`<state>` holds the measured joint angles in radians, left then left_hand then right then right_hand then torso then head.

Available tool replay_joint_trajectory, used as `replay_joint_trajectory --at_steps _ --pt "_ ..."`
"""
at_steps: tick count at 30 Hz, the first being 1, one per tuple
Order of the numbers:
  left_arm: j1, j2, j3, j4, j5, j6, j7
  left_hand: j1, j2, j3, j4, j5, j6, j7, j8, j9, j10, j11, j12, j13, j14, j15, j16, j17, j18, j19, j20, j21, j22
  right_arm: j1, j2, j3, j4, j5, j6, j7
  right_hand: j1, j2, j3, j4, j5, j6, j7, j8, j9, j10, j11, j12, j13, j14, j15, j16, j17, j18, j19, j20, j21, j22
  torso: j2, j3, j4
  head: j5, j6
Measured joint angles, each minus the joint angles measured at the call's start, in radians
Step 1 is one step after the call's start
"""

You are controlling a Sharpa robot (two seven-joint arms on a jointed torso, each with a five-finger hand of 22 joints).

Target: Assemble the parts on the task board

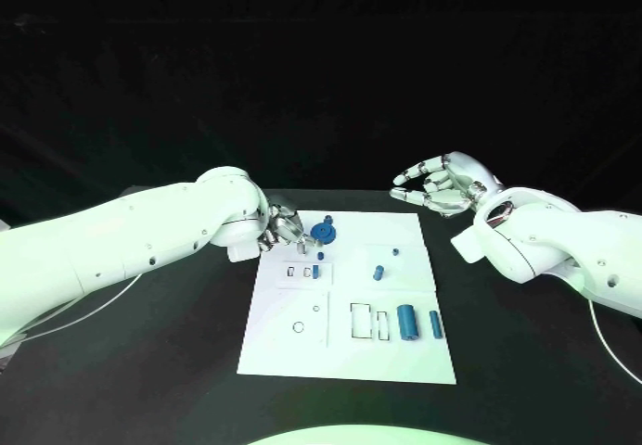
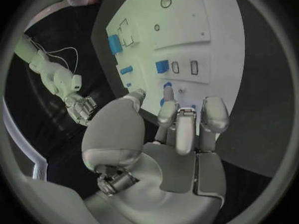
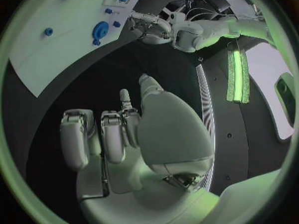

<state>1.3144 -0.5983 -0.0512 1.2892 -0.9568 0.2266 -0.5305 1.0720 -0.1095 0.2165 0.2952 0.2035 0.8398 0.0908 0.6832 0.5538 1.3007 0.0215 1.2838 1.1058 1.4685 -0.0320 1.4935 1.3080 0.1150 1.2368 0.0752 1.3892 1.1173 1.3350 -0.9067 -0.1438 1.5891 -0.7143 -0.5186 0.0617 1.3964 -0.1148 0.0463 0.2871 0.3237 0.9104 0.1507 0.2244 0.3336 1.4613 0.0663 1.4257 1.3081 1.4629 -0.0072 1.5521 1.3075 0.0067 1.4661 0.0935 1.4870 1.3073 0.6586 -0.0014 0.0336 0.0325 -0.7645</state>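
Observation:
The white task board [image 1: 351,357] lies mid-table. A round blue part [image 1: 324,230] sits near its far left corner, also visible in the right wrist view [image 3: 100,31]. My left hand [image 1: 285,229] hovers just left of that part, fingers apart and pointing down at the board edge [image 2: 218,30], holding nothing. Its fingertips [image 2: 179,115] leave most of the round part visible. My right hand [image 1: 439,185] hangs raised beyond the board's far right corner, loosely curled and empty. A blue cylinder [image 1: 406,324] and a thin blue pin [image 1: 436,324] lie near the right edge.
Small blue pieces [image 1: 378,273] sit mid-board, one beside a slot [image 1: 318,272]. Outlined recesses [image 1: 361,320] and a ring mark [image 1: 300,325] show on the near half. Black table surrounds the board. A cable [image 1: 609,343] trails from the right arm.

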Motion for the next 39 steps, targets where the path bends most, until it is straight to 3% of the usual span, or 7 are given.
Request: replay_joint_trajectory --at_steps 16,39 --pt "0.001 0.070 -0.024 -0.060 -0.020 0.093 -0.043 -0.004 0.004 -0.005 0.000 -0.014 -0.014 0.007 -0.004 0.004 -0.007 0.000 -0.006 -0.007 0.000 0.000 -0.004 0.000 0.000 -0.004 0.004 0.000 -0.011 0.000 0.005 0.000 -0.010 -0.007 0.007 -0.025 0.000 0.000 0.000 0.000 0.000 0.000 0.000 0.000 0.000 0.000 0.000 -0.005 0.000 0.000 0.000 -0.004 0.000 0.000 0.000 0.000 -0.010 0.001 0.001 -0.0018 0.0013 -0.008 -0.009" --pt "-0.002 0.114 -0.039 -0.091 -0.017 0.142 -0.053 0.008 0.016 -0.005 0.000 -0.014 -0.021 0.007 -0.012 0.012 -0.014 0.007 -0.010 -0.012 0.000 0.000 -0.004 0.000 0.000 -0.015 0.007 -0.004 -0.019 0.000 0.017 0.000 -0.015 -0.022 0.020 -0.042 0.000 0.000 0.000 0.000 0.000 0.000 0.000 0.000 0.000 -0.007 0.000 -0.005 0.000 0.000 0.000 -0.004 0.001 0.000 0.000 0.000 -0.014 0.000 0.000 -0.0007 0.0013 -0.009 -0.017"
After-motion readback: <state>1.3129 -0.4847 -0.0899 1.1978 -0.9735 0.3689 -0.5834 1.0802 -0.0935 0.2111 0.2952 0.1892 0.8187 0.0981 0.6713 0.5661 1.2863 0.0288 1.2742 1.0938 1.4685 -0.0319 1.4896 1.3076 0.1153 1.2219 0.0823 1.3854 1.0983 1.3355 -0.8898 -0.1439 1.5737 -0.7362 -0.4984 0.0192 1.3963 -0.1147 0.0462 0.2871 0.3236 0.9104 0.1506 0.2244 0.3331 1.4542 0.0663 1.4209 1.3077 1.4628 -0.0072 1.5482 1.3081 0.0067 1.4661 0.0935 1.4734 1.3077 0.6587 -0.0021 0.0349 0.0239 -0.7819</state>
